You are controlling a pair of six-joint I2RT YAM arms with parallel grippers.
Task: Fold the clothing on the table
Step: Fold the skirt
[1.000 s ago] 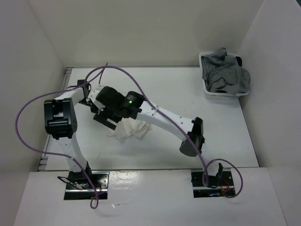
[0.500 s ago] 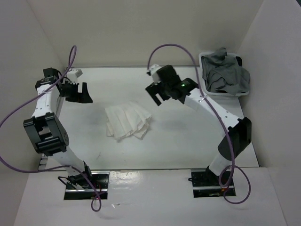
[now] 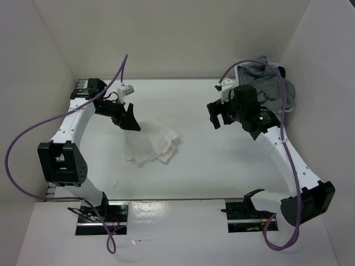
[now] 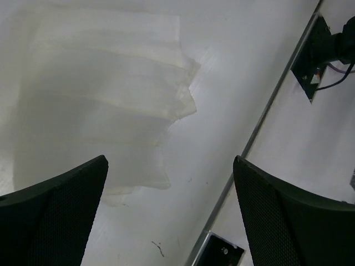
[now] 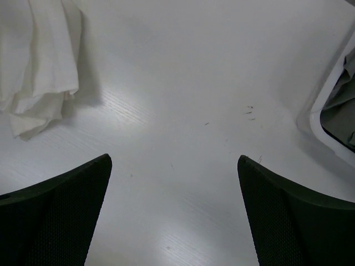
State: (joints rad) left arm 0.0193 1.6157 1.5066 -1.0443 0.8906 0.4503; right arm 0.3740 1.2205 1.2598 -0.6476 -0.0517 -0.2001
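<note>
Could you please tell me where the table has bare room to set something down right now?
The widest bare patch of the table lies between the skirt and the bin, under the open right gripper. The near strip between skirt and arm bases is free too. It is crowded where the left gripper hangs at the skirt's far-left edge.

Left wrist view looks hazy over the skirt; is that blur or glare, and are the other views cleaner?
Left wrist: the skirt is soft and low-contrast, white on white; right wrist: sharper, skirt edge casts a clear shadow on the table; top external: evenly lit, crisp.
</note>
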